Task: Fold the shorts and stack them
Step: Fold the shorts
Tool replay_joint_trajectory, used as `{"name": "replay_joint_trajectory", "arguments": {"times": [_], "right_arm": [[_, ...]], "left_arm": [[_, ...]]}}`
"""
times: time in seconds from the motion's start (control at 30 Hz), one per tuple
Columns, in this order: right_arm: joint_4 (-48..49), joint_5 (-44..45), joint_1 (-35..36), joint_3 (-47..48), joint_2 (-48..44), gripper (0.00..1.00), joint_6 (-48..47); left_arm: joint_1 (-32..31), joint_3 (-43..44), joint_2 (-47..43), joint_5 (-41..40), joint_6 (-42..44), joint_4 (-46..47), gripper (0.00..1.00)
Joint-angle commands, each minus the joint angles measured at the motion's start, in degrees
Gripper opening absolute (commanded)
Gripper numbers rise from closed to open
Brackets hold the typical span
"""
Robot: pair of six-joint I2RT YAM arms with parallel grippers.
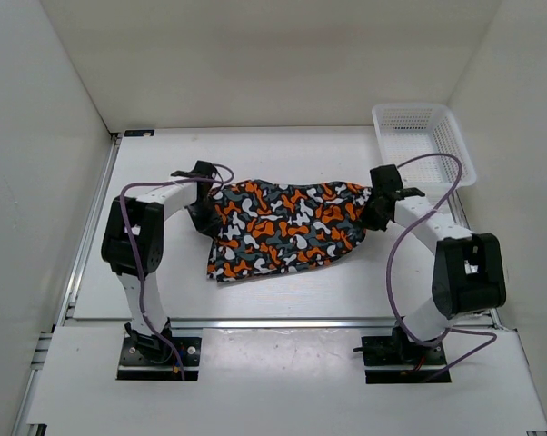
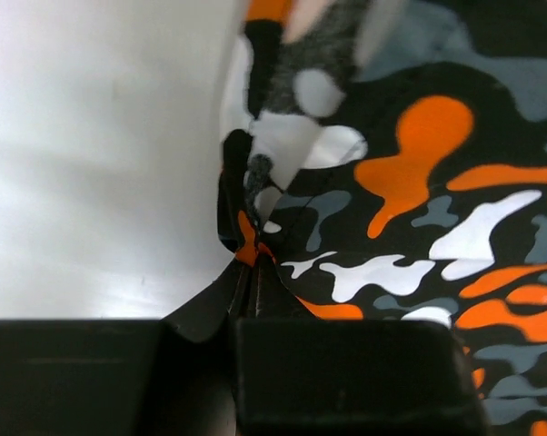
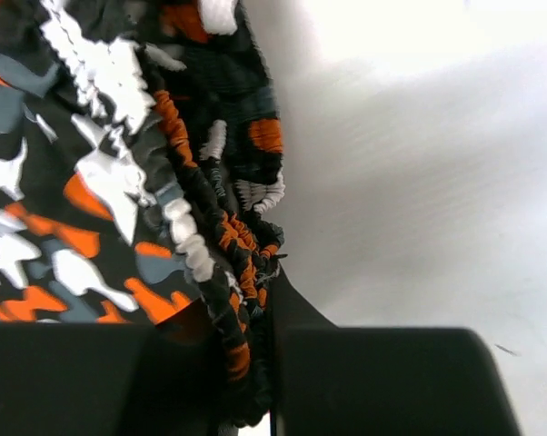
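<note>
Left claw (image 2: 249, 271) clamped on left edge of shorts (image 1: 283, 232); right claw (image 3: 258, 304) clamped on right edge (elastic waistband). Fabric spans between them. Basket (image 1: 422, 136) far right.

The shorts (image 1: 283, 227) are soft fabric printed in orange, white, grey and black camouflage blotches. They lie across the middle of the worktop (image 1: 164, 282), stretched from 9 o'clock to 3 o'clock. The far edge is pulled fairly straight, and the near part lies fairly smooth, with a flat hem corner toward 7 o'clock. At the 9 o'clock end the cloth is pinched into a tight pleat in the left claw (image 1: 205, 213). At the 3 o'clock end its ruched elastic edge is bunched in the right claw (image 1: 375, 211).
</note>
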Motion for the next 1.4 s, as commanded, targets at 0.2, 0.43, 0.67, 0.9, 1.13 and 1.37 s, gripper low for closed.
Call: {"name": "replay_joint_trajectory", "arguments": {"times": [0.2, 0.43, 0.67, 0.9, 1.13, 1.37], "right_arm": [[-6.21, 17.90, 20.61, 17.61, -5.91, 0.00, -8.55], [-6.21, 26.70, 45.23, 29.92, 7.09, 0.00, -17.25], [-5.16, 25.57, 52.63, 36.08, 16.33, 0.00, -18.58], [-5.16, 23.80, 53.95, 37.84, 18.96, 0.00, -19.10], [-5.16, 21.61, 53.95, 42.67, 22.39, 0.00, -19.72], [-3.93, 17.22, 53.95, 51.35, 29.33, 0.00, -22.62]], "left_arm": [[-1.25, -8.53, -6.89, -0.13, -1.93, 1.48, 0.10], [-1.25, -7.48, -6.89, -0.13, -1.93, 1.48, 0.10], [-1.25, -7.48, -6.89, 0.40, -1.93, 1.48, 0.10], [-1.25, -7.48, -7.42, 0.92, -1.93, 1.48, 0.10], [2.34, -6.42, -13.64, 9.09, 0.61, 0.95, 0.88], [9.37, 1.21, -21.73, 11.82, 4.40, -8.35, 0.98]]}}
